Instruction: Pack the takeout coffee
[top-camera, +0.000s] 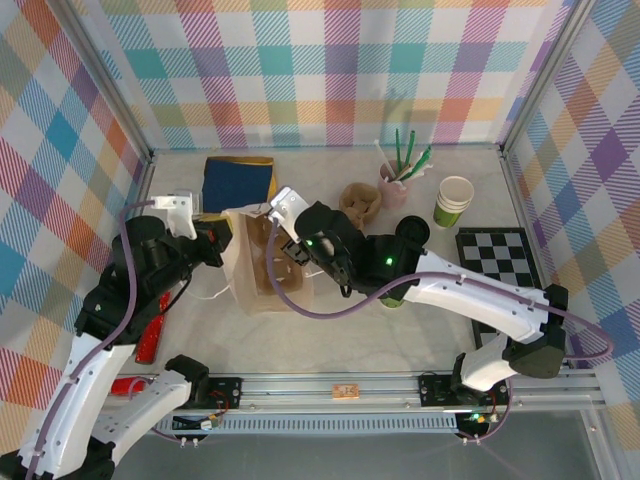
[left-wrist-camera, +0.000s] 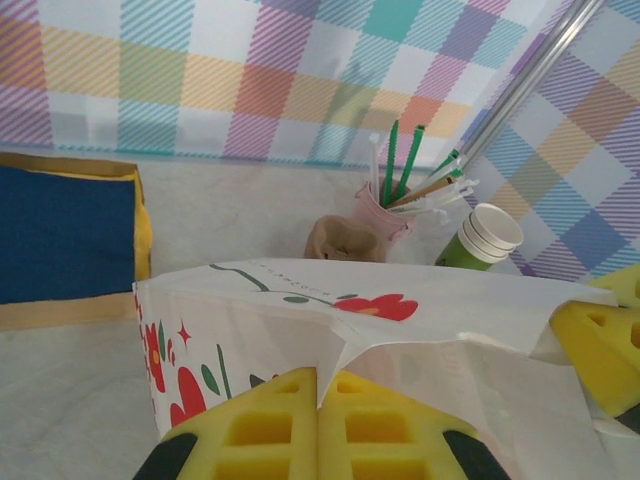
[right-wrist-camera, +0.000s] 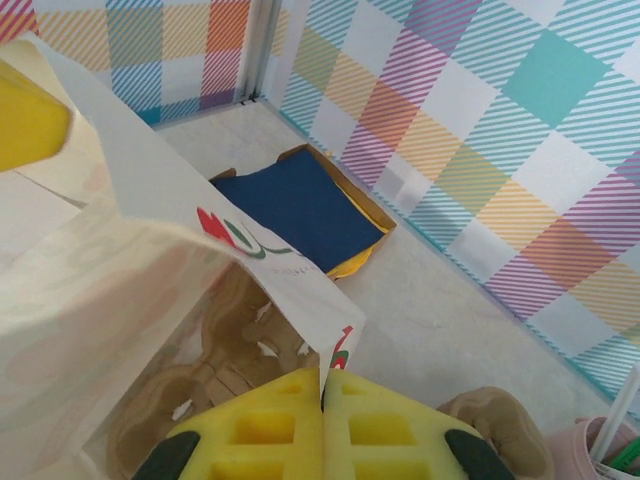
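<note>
Takeout coffee (top-camera: 392, 299): on table right of centre, mostly hidden under the R forearm; just a green sliver shows at the arm's near edge. It sits right of and nearer than both grippers, touching neither. Paper bag (top-camera: 262, 280) stands left of it, mouth open, w/ cardboard cup carrier (right-wrist-camera: 200, 400) inside. L gripper (left-wrist-camera: 320, 405) pinched tight on bag's left rim. R gripper (right-wrist-camera: 322, 400) pinched tight on bag's right rim. Lidless green cup (top-camera: 453, 202) & pink pot of sticks (top-camera: 393, 178) at far right.
</note>
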